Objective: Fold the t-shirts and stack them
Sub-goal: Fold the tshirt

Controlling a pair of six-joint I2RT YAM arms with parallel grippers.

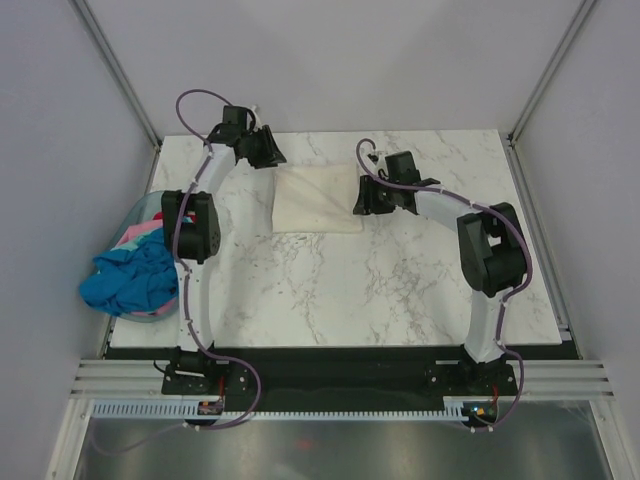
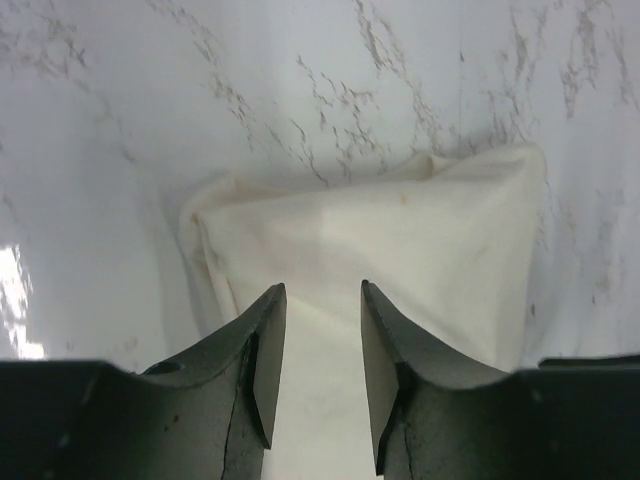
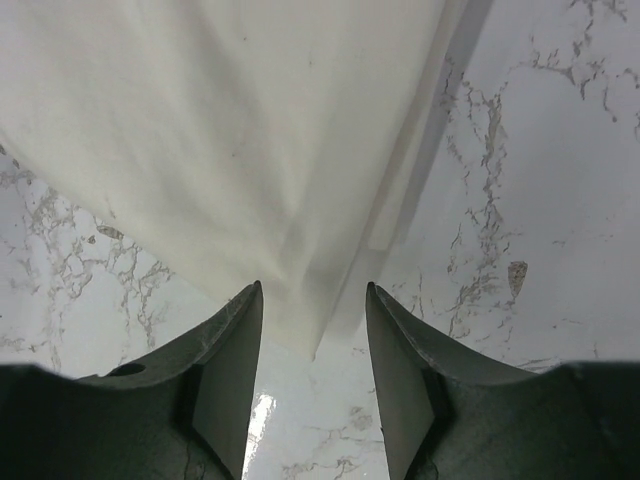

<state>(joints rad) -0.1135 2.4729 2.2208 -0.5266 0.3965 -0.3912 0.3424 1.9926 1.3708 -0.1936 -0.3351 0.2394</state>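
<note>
A cream-white t-shirt (image 1: 315, 205) lies folded into a small square on the marble table, towards the back. My left gripper (image 1: 268, 152) hovers at its far left corner; in the left wrist view the gripper (image 2: 320, 290) stands open over the cloth (image 2: 400, 250), with nothing pinched. My right gripper (image 1: 362, 200) is at the shirt's right edge. In the right wrist view that gripper (image 3: 312, 290) is open too, and a corner of the folded shirt (image 3: 230, 120) points into the gap between its fingers without being gripped. More t-shirts, bright blue (image 1: 135, 280) and pink (image 1: 143, 235), are heaped to the left.
A pale blue basket (image 1: 138, 212) hangs off the table's left edge and holds the heaped shirts. Bare marble table (image 1: 400, 290) stretches from the folded shirt to the near edge. Grey walls and metal frame posts close in the back and sides.
</note>
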